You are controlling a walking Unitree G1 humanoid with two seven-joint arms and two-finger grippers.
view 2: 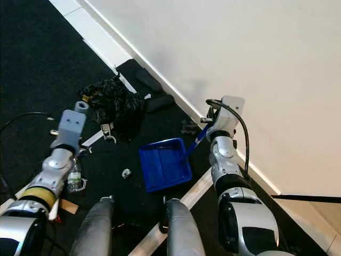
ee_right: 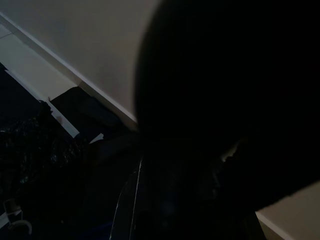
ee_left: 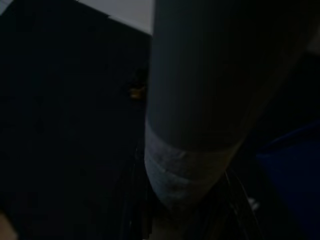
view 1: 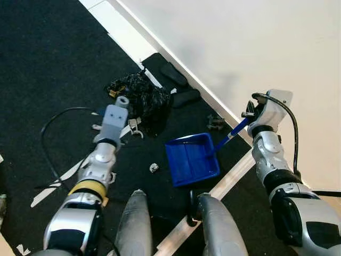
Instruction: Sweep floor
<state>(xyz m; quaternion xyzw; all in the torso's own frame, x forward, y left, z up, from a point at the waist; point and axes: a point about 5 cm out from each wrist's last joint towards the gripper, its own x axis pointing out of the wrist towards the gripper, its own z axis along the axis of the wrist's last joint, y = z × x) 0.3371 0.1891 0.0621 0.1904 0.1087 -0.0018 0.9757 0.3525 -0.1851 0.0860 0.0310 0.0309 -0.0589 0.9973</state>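
A blue dustpan [view 1: 192,159] lies flat on the black floor, its blue handle [view 1: 230,134] slanting up toward the wall. My right gripper [view 1: 246,118] is shut on the end of that handle, close to the white wall. My left gripper [view 1: 120,105] reaches forward over the floor and is shut on a grey broom handle [ee_left: 200,100], whose top end pokes out above the wrist. A small pale scrap of litter [view 1: 154,167] lies just left of the dustpan. More white scraps [view 1: 134,126] lie beside the left gripper. The broom's head is hidden.
A crumpled black plastic bag [view 1: 139,96] lies ahead of the left gripper, with two black slippers [view 1: 180,85] by the skirting. The white wall [view 1: 250,48] runs diagonally on the right. A black cable [view 1: 53,128] loops on the left. A small bottle [view 2: 74,178] lies near my left arm.
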